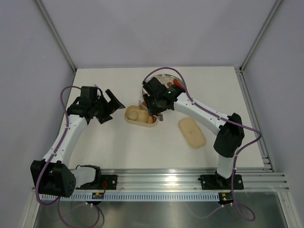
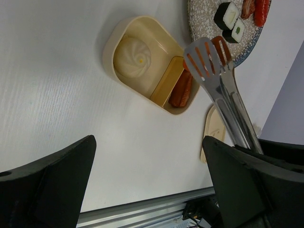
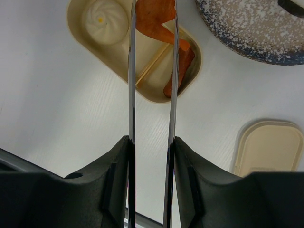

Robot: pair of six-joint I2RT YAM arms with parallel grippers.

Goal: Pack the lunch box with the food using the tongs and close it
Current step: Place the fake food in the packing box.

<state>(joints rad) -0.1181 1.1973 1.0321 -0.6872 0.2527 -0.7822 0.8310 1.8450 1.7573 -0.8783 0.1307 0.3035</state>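
The beige lunch box (image 1: 140, 123) lies open mid-table, with a white bun (image 2: 133, 58) in one compartment and a reddish sausage (image 2: 182, 90) in the other. My right gripper (image 1: 154, 110) is shut on the silver tongs (image 3: 131, 71). The tong tips pinch another orange-red sausage (image 3: 153, 16) just above the lunch box (image 3: 111, 54), over the sausage compartment. My left gripper (image 1: 107, 102) hovers left of the box, open and with nothing in it (image 2: 147, 185). The cream lid (image 1: 192, 132) lies flat to the right.
A round speckled plate (image 1: 166, 83) behind the box holds sushi rolls (image 2: 230, 21) and more red pieces. An aluminium rail (image 1: 166, 183) runs along the near table edge. Grey walls enclose the table.
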